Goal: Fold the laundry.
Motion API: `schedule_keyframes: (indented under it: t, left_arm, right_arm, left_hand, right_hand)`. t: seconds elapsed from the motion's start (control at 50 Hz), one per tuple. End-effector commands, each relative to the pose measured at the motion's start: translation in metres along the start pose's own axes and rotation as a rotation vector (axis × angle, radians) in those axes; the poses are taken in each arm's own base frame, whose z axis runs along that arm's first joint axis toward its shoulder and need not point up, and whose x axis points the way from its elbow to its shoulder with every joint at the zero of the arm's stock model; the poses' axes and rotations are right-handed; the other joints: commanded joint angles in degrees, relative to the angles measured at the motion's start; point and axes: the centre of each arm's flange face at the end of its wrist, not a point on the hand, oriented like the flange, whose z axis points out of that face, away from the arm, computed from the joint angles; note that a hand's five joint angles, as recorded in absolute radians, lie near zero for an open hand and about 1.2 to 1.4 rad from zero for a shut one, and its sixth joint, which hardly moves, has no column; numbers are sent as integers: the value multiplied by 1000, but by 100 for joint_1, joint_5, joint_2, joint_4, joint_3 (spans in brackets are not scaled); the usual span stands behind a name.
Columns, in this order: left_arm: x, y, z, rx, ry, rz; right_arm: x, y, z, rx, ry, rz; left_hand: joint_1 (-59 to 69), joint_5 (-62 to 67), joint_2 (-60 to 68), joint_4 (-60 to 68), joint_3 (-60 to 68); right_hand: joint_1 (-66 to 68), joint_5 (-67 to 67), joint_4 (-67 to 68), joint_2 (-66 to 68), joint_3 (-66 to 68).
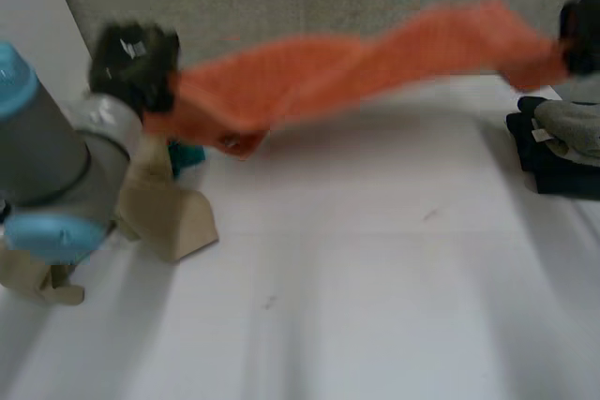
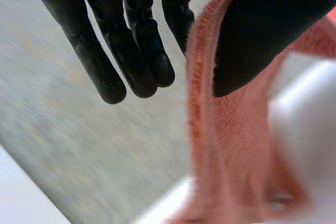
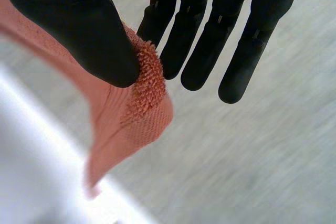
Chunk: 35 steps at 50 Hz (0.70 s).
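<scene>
Towel (image 1: 356, 67), orange terry cloth, judged soft, light, limp; stretched above white surface (image 1: 375, 278), ends pinched by left hand (image 2: 273, 24) and right hand (image 3: 79, 24); corners best held.

The towel (image 1: 356, 63) spans the upper frame, its ends pinched by the left hand (image 1: 131, 63) at upper left and the right hand (image 1: 581, 35) at upper right. On the table (image 1: 375, 278), folded clothes (image 1: 562, 147) lie at the right edge and crumpled cloths (image 1: 169, 213) at lower left.

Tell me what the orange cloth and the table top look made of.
Orange cloth: likely terry towelling, matte; fuzzy looped pile stands up at its corner, with a flatter woven band beside it. Table: smooth white top with a soft sheen, maybe laminate or painted board; can't tell which.
</scene>
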Motion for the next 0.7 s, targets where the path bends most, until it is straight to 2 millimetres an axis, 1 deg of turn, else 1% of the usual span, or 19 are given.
schedule_keyframes:
  t: [0.02, 0.04, 0.08, 0.14, 0.16, 0.18, 0.2, 0.26, 0.28, 0.34, 0.36, 0.4, 0.42, 0.5, 0.54, 0.58, 0.64, 0.66, 0.7]
  left_arm:
    - [45, 61, -51, -189, 191, 8]
    - [49, 69, -59, -213, 207, 11]
    - [52, 74, -65, -226, 217, 14]
    - [52, 77, -72, -234, 218, 12]
    - [51, 76, -73, -230, 217, 12]
    - [50, 76, -74, -229, 213, 12]
    - [48, 72, -77, -220, 208, 13]
    - [45, 68, -80, -210, 203, 13]
    - [43, 64, -81, -201, 198, 12]
    - [40, 61, -83, -190, 193, 8]
    - [39, 59, -84, -184, 191, 8]
    - [39, 57, -85, -179, 191, 9]
    - [38, 56, -85, -177, 190, 9]
    - [36, 53, -84, -168, 180, 9]
    - [35, 52, -84, -164, 178, 10]
    - [35, 51, -83, -159, 174, 6]
    - [33, 49, -80, -149, 171, 5]
    - [33, 48, -79, -145, 169, 4]
    - [33, 46, -78, -138, 168, 3]
  right_arm:
    - [-40, 88, -51, -343, -243, -53]
    - [-44, 103, -61, -392, -281, -76]
    - [-47, 112, -68, -428, -308, -102]
    - [-47, 118, -74, -471, -327, -115]
    - [-46, 117, -75, -480, -324, -111]
    - [-45, 115, -75, -486, -322, -106]
    - [-41, 109, -75, -494, -315, -104]
    - [-35, 93, -73, -498, -301, -112]
    - [-31, 79, -72, -505, -288, -119]
    - [-25, 58, -71, -525, -271, -125]
    - [-25, 49, -71, -547, -273, -118]
    - [-27, 38, -70, -558, -280, -115]
    - [-31, 29, -69, -567, -296, -116]
    - [-46, 10, -63, -553, -333, -129]
    - [-54, 6, -57, -528, -351, -135]
    - [-75, 5, -47, -480, -394, -137]
    - [-92, 11, -39, -446, -435, -135]
    - [-101, 15, -33, -426, -455, -133]
    - [-110, 21, -28, -413, -478, -129]
  left_hand:
    - [1269, 1368, 1132, 1112, 1180]
    - [1269, 1368, 1132, 1112, 1180]
    - [1269, 1368, 1132, 1112, 1180]
    - [1269, 1368, 1132, 1112, 1180]
    - [1269, 1368, 1132, 1112, 1180]
    - [1269, 1368, 1132, 1112, 1180]
    - [1269, 1368, 1132, 1112, 1180]
    - [1269, 1368, 1132, 1112, 1180]
    - [1269, 1368, 1132, 1112, 1180]
    - [1269, 1368, 1132, 1112, 1180]
    - [1269, 1368, 1132, 1112, 1180]
    - [1269, 1368, 1132, 1112, 1180]
    - [1269, 1368, 1132, 1112, 1180]
    - [1269, 1368, 1132, 1112, 1180]
    - [1269, 1368, 1132, 1112, 1180]
    - [1269, 1368, 1132, 1112, 1180]
    - [1269, 1368, 1132, 1112, 1180]
    - [1269, 1368, 1132, 1112, 1180]
    - [1269, 1368, 1132, 1112, 1180]
  right_hand:
    - [1522, 1383, 1117, 1187, 1148]
    - [1522, 1383, 1117, 1187, 1148]
    - [1522, 1383, 1117, 1187, 1148]
    - [1522, 1383, 1117, 1187, 1148]
    - [1154, 1014, 748, 818, 779]
    - [334, 195, -71, -1, -41]
    - [-1356, -1495, -1762, -1692, -1731]
    - [-3621, -3760, -4027, -3956, -3996]
    - [-4110, -4249, -4516, -4446, -4485]
    - [-4534, -4673, -4939, -4869, -4909]
    - [-4752, -4891, -5157, -5087, -5127]
    - [-4771, -4910, -5177, -5106, -5146]
    - [-4771, -4910, -5177, -5106, -5146]
    - [-4771, -4910, -5177, -5106, -5146]
    - [-4754, -4894, -5160, -5090, -5129]
    - [-4670, -4810, -5076, -5006, -5045]
    - [-4603, -4742, -5008, -4938, -4978]
    - [-4519, -4659, -4925, -4855, -4894]
    - [-4502, -4641, -4908, -4837, -4877]
